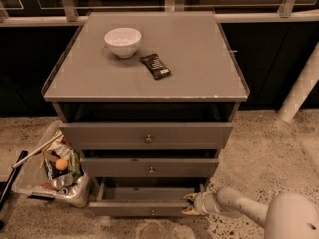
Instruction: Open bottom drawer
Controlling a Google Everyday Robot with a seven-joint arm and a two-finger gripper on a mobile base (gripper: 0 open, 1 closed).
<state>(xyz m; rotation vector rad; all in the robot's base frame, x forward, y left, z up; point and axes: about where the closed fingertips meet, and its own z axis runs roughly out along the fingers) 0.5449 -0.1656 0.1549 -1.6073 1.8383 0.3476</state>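
Note:
The bottom drawer (144, 208) is the lowest of three grey drawers in the cabinet (149, 83). It stands pulled out some way, its grey inside showing behind the front, with a tiny metal knob at its centre. My gripper (190, 204) reaches in from the lower right on a pale arm and sits at the drawer's right front corner, touching its edge. The middle drawer (149, 167) and top drawer (147, 135) are above it.
A white bowl (122, 41) and a dark snack packet (155, 65) lie on the cabinet top. A clear bin of rubbish (50, 171) sits on the speckled floor left of the cabinet. A white post (299, 91) stands at the right.

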